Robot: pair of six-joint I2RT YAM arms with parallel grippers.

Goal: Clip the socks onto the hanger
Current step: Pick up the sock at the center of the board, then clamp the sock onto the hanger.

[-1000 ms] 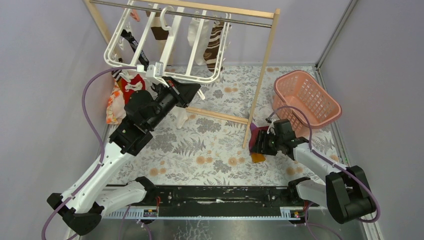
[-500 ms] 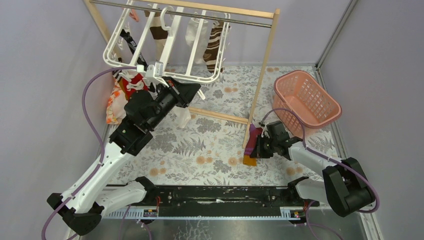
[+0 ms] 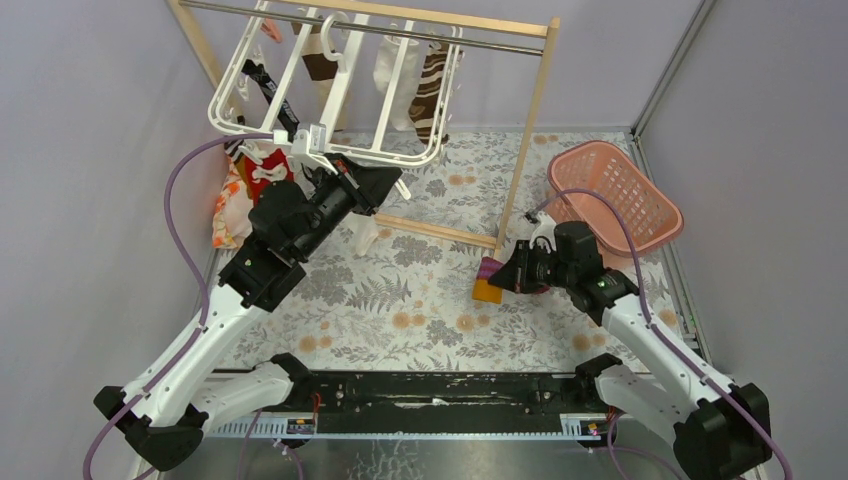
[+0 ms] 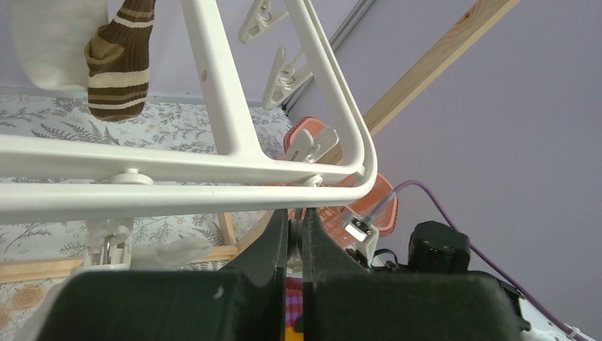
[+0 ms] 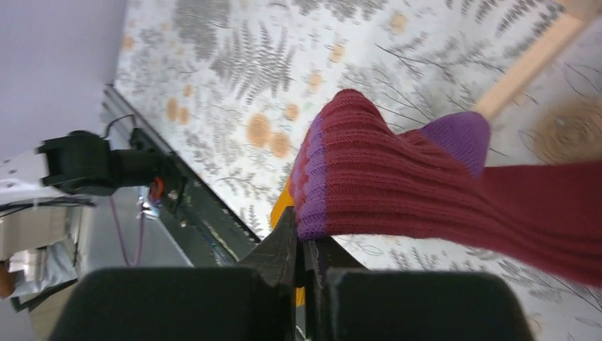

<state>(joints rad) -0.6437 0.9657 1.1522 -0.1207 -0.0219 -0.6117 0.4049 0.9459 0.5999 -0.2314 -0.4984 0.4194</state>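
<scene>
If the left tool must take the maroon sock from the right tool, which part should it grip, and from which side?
Probably the orange end of the maroon sock. It sticks out free toward the robot's left, while the right tool pinches the sock at its purple band. Come in from the left, closing across the flat fabric.

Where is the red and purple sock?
In the top view, the sock is pinched in the right hand, over the flowery mat beside the wooden post, left of the pink basket.
</scene>
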